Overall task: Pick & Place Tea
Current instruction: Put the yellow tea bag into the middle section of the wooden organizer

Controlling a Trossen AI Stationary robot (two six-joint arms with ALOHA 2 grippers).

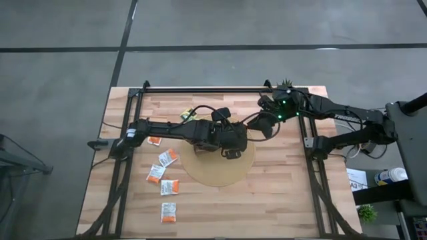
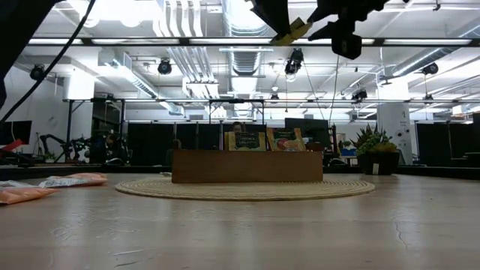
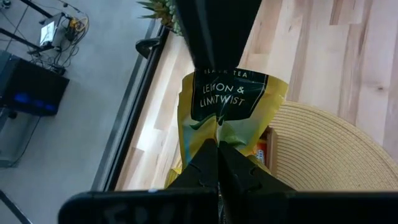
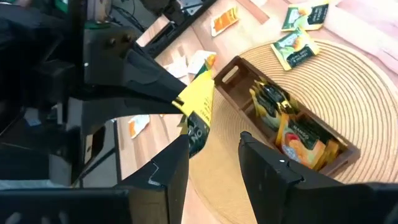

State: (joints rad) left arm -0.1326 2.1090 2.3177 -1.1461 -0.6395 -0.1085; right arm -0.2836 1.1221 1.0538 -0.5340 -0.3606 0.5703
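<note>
My left gripper (image 3: 217, 157) is shut on a yellow-green tea sachet (image 3: 231, 106) with a dark "Lemon & Lime Twist" label. It holds the sachet high above the brown wooden tray (image 4: 227, 74), which stands on a round woven mat (image 1: 220, 170). My right gripper (image 4: 214, 140) is open and faces the left one, its fingers on either side of the sachet's free end (image 4: 198, 130). In the low view the sachet (image 2: 292, 31) shows at the top between both grippers. More sachets stand in the tray (image 4: 292, 127). My left gripper pinches the yellow-green sachet between its two fingers at the end just below the dark label (image 3: 219, 134). The sachet is lifted clear and sticks out past the fingertips towards my right gripper. My right gripper: I cannot tell whether a finger (image 4: 171, 165) touches the sachet.
Several white-and-orange sachets (image 1: 167, 157) lie flat on the table's left part. Two yellow-green sachets (image 4: 292, 46) lie on or by the mat's far side. A small plant (image 1: 285, 84) stands at the far edge. Black frame rails run along the table's sides.
</note>
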